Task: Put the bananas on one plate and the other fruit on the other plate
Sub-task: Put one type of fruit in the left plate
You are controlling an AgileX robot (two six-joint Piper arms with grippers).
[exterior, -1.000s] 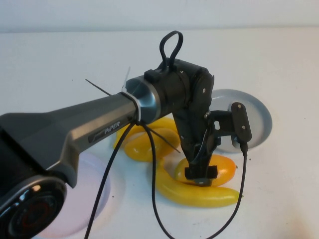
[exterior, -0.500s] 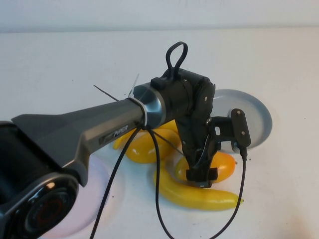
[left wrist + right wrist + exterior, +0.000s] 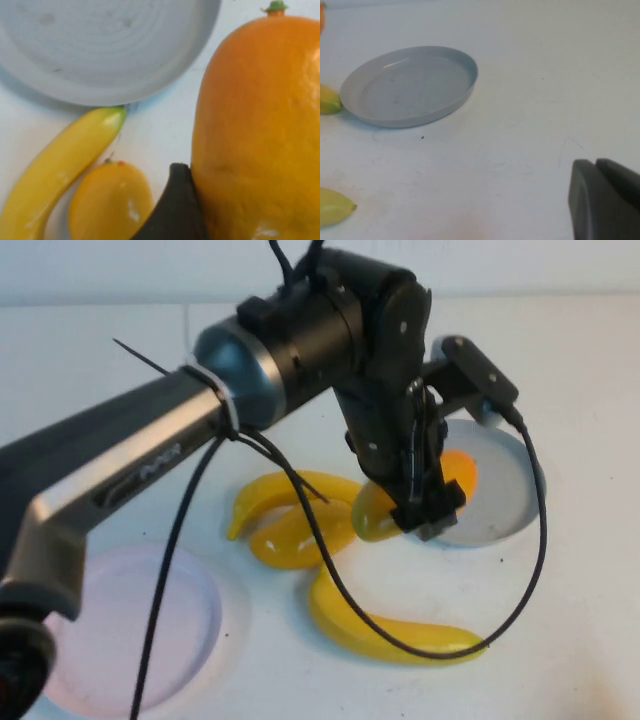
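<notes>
While gripped by left gripper (image 3: 425,510) | mango (image 3: 260,130): plump, orange-yellow, green-stemmed.

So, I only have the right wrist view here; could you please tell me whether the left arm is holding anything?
Observer: Yes, the left gripper is clamped on a mango, lifted off the table.
Operator: Thank you. My right gripper sits shut near the grey plate; where is the mango relative to that plate?
Observer: In the high view it hangs at the plate's left edge.
Operator: And is anything on the pink plate?
Observer: No, the pink plate, on the robot's left, has nothing on it.
</notes>
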